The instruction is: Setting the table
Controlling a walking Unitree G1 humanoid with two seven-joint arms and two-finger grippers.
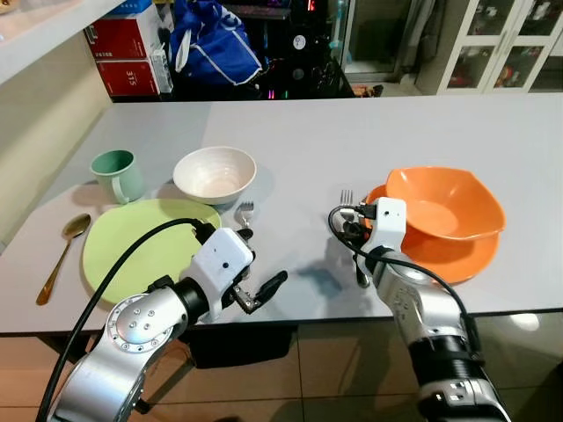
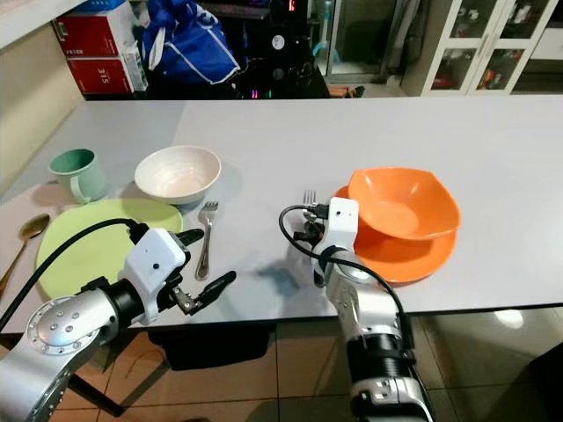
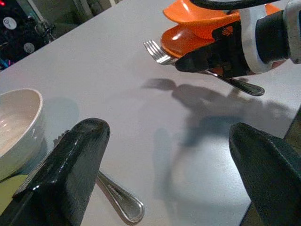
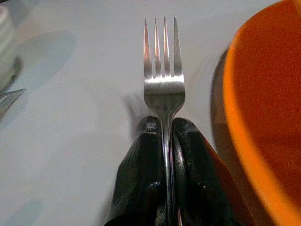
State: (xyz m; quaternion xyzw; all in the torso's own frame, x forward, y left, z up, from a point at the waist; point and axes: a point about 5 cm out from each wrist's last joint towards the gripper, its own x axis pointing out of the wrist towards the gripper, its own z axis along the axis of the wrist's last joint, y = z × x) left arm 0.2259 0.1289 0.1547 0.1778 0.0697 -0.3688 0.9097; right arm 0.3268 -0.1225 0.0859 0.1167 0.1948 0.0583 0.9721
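Right gripper [image 4: 167,141]: jaws pinched tight on the neck of a fork [image 4: 163,70], tines pointing far, held low over the counter [image 1: 299,141] just left of the orange plate [image 1: 457,257]. Handle end pokes out toward the near edge. Can't tell if the tines are touching the surface yet.

Left gripper [image 1: 259,293]: jaws wide, nothing in them, hovering at the near edge just right of the green plate [image 1: 132,251].

Around them: orange bowl [image 1: 444,204] sits on the orange plate. Second fork [image 1: 244,214] lies just right of the green plate, white bowl [image 1: 215,173] far of it, green mug [image 1: 119,174] to the left, gold spoon [image 1: 62,255] left of the plate.

Risks, my read:
- grip is on the thin neck, so the fork could pivot on release and land skewed
- plate rim is very close on the right; any drift clips it and nudges plate and bowl
- handle is close to the counter edge, so a late release could leave it overhanging
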